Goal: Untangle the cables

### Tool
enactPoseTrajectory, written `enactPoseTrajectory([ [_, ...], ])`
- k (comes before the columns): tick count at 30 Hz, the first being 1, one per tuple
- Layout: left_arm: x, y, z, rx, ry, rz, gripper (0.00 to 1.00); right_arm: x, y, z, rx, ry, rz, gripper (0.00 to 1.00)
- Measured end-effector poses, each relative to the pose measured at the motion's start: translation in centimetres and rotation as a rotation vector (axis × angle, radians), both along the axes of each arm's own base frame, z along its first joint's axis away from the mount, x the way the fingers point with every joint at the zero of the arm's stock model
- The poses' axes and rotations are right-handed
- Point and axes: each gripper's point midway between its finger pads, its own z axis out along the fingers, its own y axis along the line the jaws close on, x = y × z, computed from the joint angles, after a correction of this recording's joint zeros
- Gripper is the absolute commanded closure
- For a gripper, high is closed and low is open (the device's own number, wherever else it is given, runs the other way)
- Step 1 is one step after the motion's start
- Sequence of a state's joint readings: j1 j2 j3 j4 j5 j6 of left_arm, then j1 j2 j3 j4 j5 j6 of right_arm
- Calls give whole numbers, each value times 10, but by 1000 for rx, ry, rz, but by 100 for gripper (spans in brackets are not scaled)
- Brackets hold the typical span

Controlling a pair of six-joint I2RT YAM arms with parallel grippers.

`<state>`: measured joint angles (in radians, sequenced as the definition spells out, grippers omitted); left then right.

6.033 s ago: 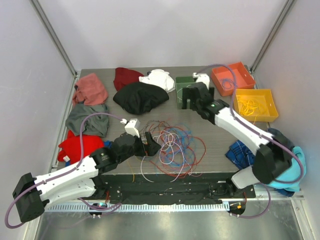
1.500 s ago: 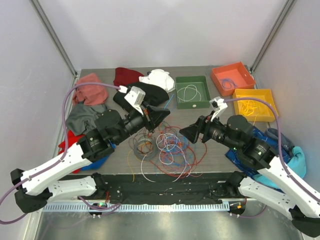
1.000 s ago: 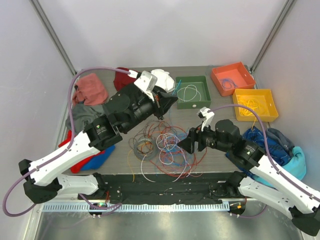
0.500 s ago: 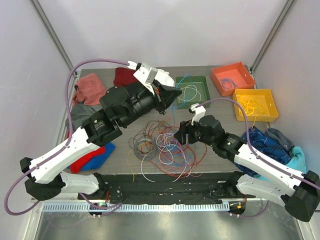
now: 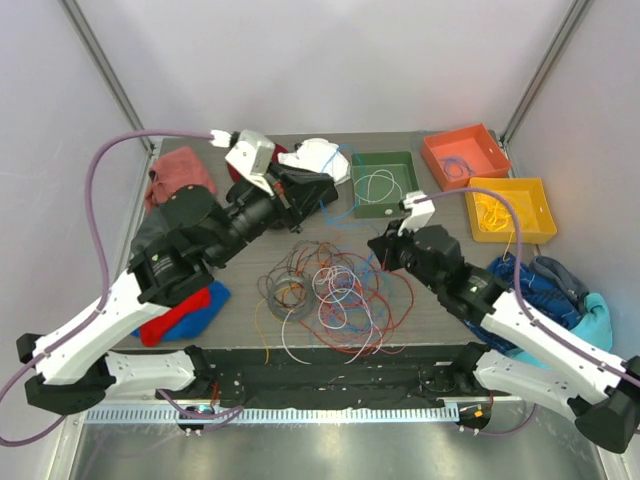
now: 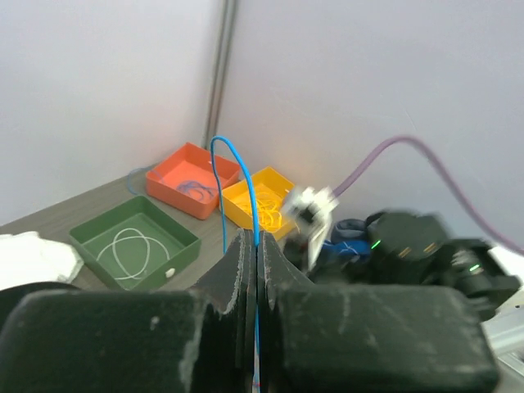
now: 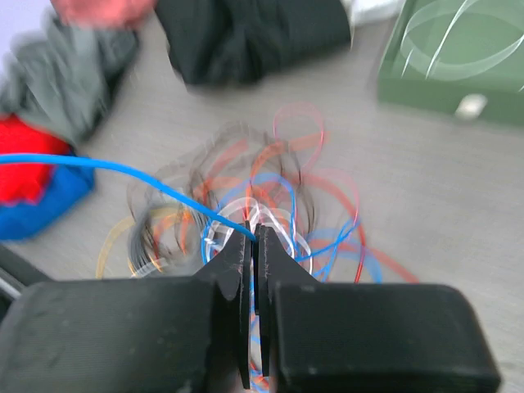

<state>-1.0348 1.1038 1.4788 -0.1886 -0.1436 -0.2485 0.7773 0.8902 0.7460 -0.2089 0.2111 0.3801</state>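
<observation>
The cables (image 5: 335, 290) lie in a loose tangle of red, orange, blue, white and grey loops at the table's middle; the right wrist view shows them blurred (image 7: 270, 176). My left gripper (image 5: 325, 192) hangs raised over the back of the table, shut on a blue cable (image 6: 255, 205) that arches up out of its tips (image 6: 252, 237). My right gripper (image 5: 375, 247) sits at the tangle's right edge, shut on a blue cable (image 7: 123, 168) that runs off to the left from its tips (image 7: 252, 233).
A green tray (image 5: 360, 195) with a white cable, an orange tray (image 5: 490, 140) and a yellow tray (image 5: 545, 205) stand at the back right. Garments lie around: pink (image 5: 180, 170), white (image 5: 315, 155), red and blue (image 5: 185, 305), blue (image 5: 540, 275).
My right gripper has closed on the blue cable and drawn back to the tangle's right edge. The left arm has swung up and back, now gripping its blue cable.
</observation>
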Motion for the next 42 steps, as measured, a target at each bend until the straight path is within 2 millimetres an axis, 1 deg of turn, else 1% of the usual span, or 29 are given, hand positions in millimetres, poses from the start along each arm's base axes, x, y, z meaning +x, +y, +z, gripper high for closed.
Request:
enactPoseTrajectory([
  [2, -2, 15, -1, -13, -6, 30, 100, 4, -4, 45, 24, -70, -20, 99],
  [3, -3, 21, -2, -22, -10, 45, 98, 6, -5, 67, 39, -106, -25, 99],
  [4, -4, 30, -6, -29, -9, 67, 95, 8, -6, 97, 68, -156, -30, 99],
  [6, -4, 42, -14, -35, -5, 98, 81, 6, -13, 160, 126, -256, -41, 99],
  [7, -4, 47, -18, -38, -2, 116, 59, 4, -16, 186, 153, -298, -44, 99],
  [8, -3, 52, -25, -35, 6, 134, 40, 0, -22, 215, 180, -344, -50, 99],
  [9, -2, 55, -31, -27, 8, 148, 24, -4, -28, 248, 214, -397, -59, 99],
  [10, -2, 59, -37, -31, 16, 162, 1, -6, -33, 268, 234, -432, -67, 99],
  [11, -1, 61, -44, -31, 28, 173, 0, -9, -38, 287, 250, -464, -76, 99],
  [13, 1, 63, -56, -25, 48, 189, 0, -14, -48, 316, 266, -506, -98, 99],
  [15, 2, 63, -69, -15, 73, 197, 0, -17, -54, 336, 275, -528, -107, 99],
  [17, 3, 62, -80, -6, 94, 202, 0, -16, -53, 347, 275, -535, -111, 99],
  [18, 3, 62, -84, -6, 101, 202, 0, -13, -51, 346, 267, -529, -110, 99],
  [23, -2, 63, -108, -4, 108, 180, 0, 0, -37, 320, 192, -459, -95, 99],
  [27, -6, 59, -116, -39, 78, 148, 0, 10, -19, 297, 147, -395, -60, 99],
  [30, -6, 54, -121, -72, 50, 131, 0, 7, -14, 290, 140, -368, -30, 99],
  [34, -6, 48, -124, -100, 25, 108, 0, -2, -16, 294, 171, -367, -6, 99],
  [39, -5, 38, -116, -135, -3, 83, 0, -16, -21, 299, 215, -369, 20, 99],
  [42, -3, 31, -118, -144, -15, 75, 0, -22, -19, 301, 238, -364, 43, 99],
])
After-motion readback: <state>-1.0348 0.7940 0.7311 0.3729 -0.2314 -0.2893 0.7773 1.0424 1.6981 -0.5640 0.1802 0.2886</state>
